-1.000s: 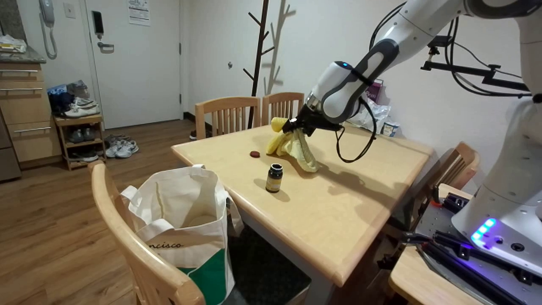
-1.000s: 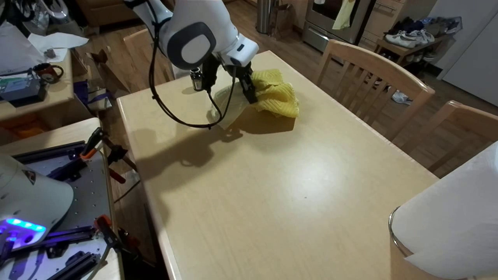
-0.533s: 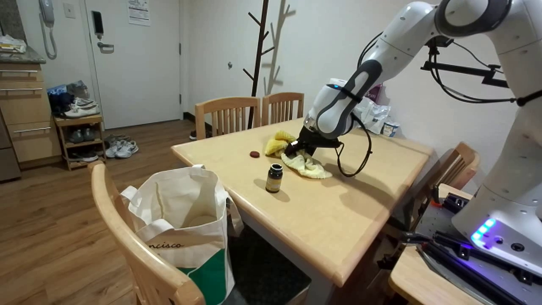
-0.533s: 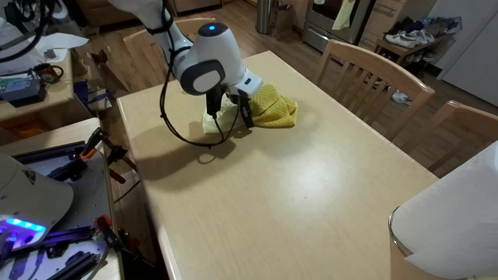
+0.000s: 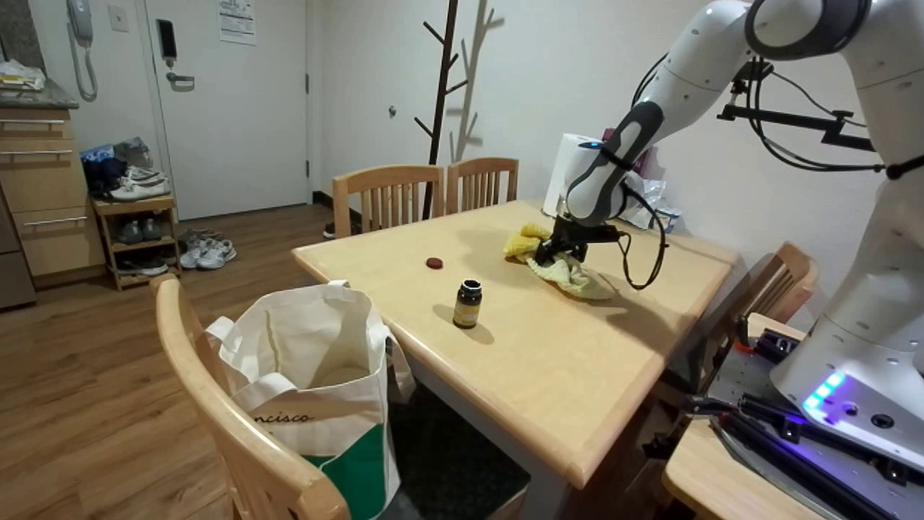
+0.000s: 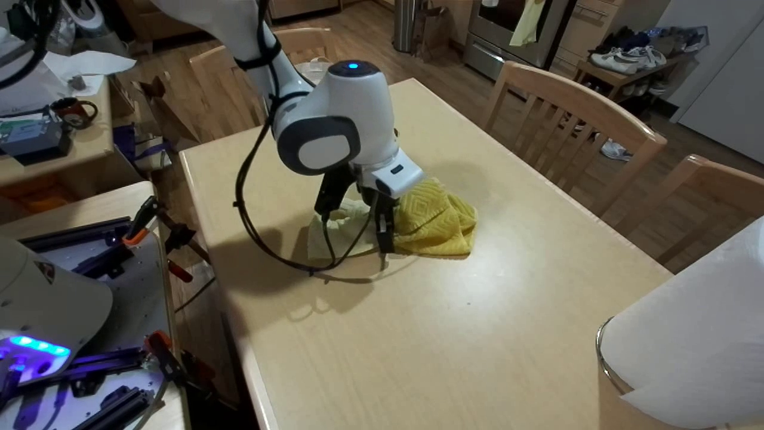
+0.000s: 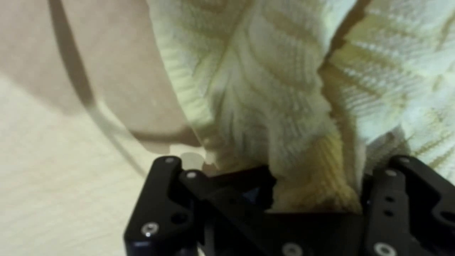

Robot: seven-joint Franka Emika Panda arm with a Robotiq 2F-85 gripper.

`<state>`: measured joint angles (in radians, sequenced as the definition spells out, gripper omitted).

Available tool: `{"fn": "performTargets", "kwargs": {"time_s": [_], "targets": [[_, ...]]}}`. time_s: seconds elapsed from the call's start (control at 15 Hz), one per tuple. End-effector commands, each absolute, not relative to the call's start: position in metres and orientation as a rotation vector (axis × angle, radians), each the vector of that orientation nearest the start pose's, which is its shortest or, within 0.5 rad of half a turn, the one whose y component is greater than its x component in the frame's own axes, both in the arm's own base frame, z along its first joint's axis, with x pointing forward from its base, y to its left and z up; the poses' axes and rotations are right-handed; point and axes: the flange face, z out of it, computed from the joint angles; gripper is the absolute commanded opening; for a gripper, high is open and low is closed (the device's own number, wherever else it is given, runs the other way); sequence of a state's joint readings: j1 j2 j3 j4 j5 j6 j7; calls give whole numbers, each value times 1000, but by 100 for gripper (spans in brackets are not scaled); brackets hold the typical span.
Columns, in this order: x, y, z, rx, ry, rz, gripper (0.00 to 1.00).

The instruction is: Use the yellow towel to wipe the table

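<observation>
The yellow towel [image 5: 525, 242] lies bunched on the wooden table [image 5: 520, 383], with a bright yellow side and a pale yellow side. In an exterior view its bright part [image 6: 439, 224] spreads to one side of the gripper and its pale part [image 6: 343, 236] to the other. My gripper [image 5: 556, 253] is low over the table, pointing down, shut on the towel's middle. In the wrist view the towel [image 7: 270, 92] rises in a thick fold between the jaws and fills most of the picture. The fingertips are mostly hidden by the cloth.
A dark open bottle [image 5: 468, 307] stands upright near the table edge, with a red-brown lid [image 5: 434, 263] lying behind it. A paper towel roll [image 6: 686, 340] stands at the table's far end. A plastic bag [image 5: 642, 206] lies by the wall. A tote bag [image 5: 317, 347] sits on a chair.
The gripper came down and pressed the partly lifted towel onto the table. It then dragged the towel away from the bottle and lid, toward the paper roll's end.
</observation>
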<state>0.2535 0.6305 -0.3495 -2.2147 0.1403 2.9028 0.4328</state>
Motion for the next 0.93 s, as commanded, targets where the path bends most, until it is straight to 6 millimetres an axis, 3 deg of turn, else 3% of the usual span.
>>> {"fn": "performTargets", "kwargs": {"time_s": [0.0, 0.47, 0.6, 0.87], "targets": [[497, -105, 114, -3121, 1212, -62, 1], [456, -165, 112, -2983, 1701, 114, 1], [462, -164, 123, -2941, 1715, 93, 1], [493, -131, 158, -2937, 1550, -71, 1]]}}
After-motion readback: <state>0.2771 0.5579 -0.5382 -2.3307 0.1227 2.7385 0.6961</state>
